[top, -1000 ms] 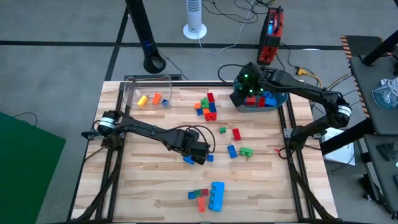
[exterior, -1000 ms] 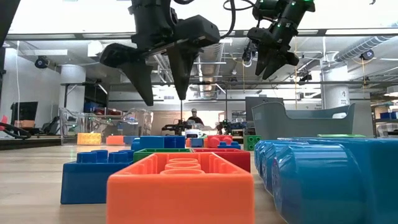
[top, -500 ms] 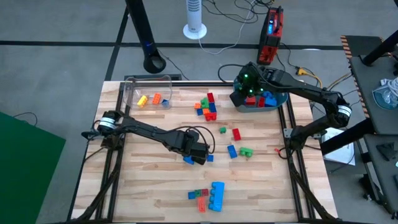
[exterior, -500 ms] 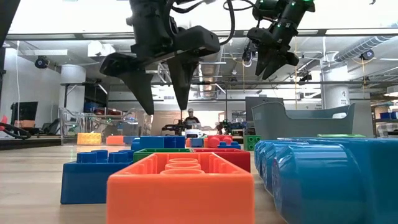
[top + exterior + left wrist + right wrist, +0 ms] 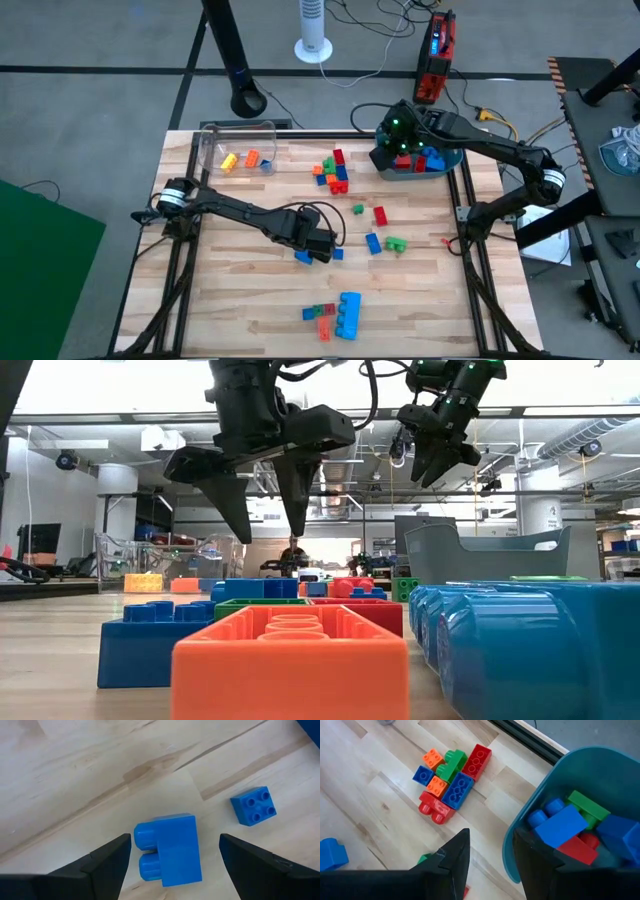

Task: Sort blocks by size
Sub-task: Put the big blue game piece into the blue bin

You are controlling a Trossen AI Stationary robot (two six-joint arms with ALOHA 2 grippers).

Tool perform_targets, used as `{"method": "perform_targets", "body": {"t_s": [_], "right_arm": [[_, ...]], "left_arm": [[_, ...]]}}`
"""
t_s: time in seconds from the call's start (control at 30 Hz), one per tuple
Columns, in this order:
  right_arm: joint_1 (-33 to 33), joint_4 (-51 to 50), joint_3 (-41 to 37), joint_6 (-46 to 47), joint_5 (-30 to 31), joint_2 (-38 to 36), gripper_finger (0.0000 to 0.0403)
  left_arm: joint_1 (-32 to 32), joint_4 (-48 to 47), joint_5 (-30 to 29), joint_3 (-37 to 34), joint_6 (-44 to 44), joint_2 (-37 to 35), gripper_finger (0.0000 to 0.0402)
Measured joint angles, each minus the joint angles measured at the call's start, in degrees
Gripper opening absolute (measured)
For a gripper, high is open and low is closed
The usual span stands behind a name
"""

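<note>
Blue brick (image 5: 302, 257) lies under my left gripper (image 5: 318, 249) near the table (image 5: 230, 310) centre, a tiny blue one (image 5: 338, 254) just beside it; my right gripper (image 5: 398, 143) hangs over the teal tub (image 5: 440, 162) at the far right corner, where chunky blocks already sit.

Low view: my left gripper (image 5: 265, 510) hangs spread and empty above the bricks; my right gripper (image 5: 433, 457) looks parted and empty too.

Left wrist view: the chunky brick (image 5: 169, 849) sits between my open fingers (image 5: 95, 870), studs sideways. I should descend straight, centre on its flat sides, then close, clear of the tiny brick (image 5: 253, 806).

Right wrist view: loose bricks (image 5: 449, 781) cluster beside the tub (image 5: 530, 820).

No readable writing anywhere.
</note>
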Motion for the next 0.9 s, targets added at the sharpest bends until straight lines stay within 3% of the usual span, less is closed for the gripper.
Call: {"method": "perform_targets", "body": {"t_s": [0.37,0.9], "right_arm": [[0.0,0.0,0.0,-0.3,0.0,0.0,0.0137],[0.0,0.0,0.0,-1.1,0.0,0.0,0.0137]], "left_arm": [[0.0,-0.3,0.7,0.0,-10.9,1.7,0.0291],[-0.3,-0.2,4.8,0.0,-11.6,4.0,0.0291]]}}
